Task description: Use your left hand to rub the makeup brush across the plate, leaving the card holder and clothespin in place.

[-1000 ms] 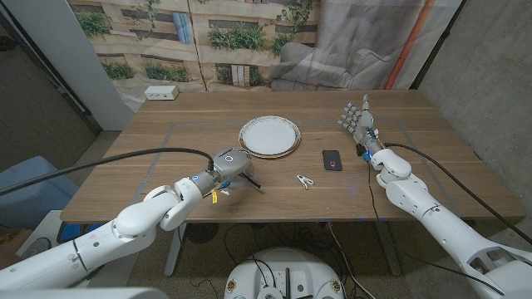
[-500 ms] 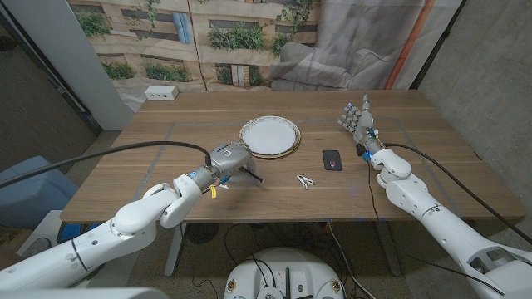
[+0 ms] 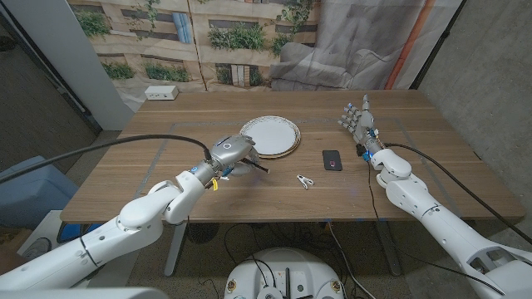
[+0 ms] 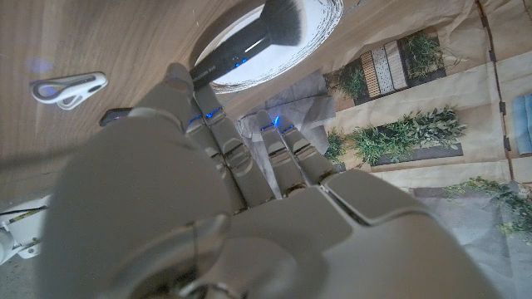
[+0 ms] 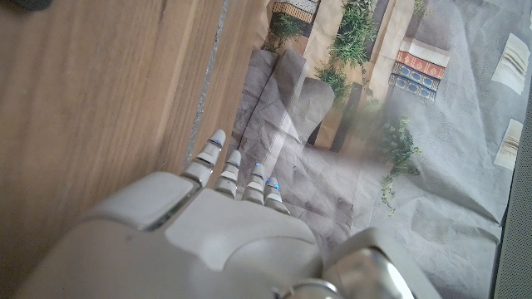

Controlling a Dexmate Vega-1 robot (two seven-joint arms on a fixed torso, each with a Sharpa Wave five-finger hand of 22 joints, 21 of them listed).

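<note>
A: What has the left hand (image 3: 230, 151) got?

B: Its fingers are curled round the brush (image 4: 241, 41), gripping the dark handle. In the wrist view the bristle head sits over the plate (image 4: 326, 25); whether it touches I can't tell.

A: So which step is this?

B: I'd judge the brush is lifted and carried in, with the rubbing about to begin. Next calls for lowering the bristles onto the plate and sweeping them across, staying clear of the items to the right.

A: And the arm?

B: It reaches from near left toward the middle, the hand just left of the plate's near edge.

A: The other things?

B: The clothespin (image 3: 306, 179) lies near and right of the plate, the card holder (image 3: 332, 159) further right. The right hand (image 3: 357, 119) stands upright at far right, fingers apart, holding nothing.
</note>
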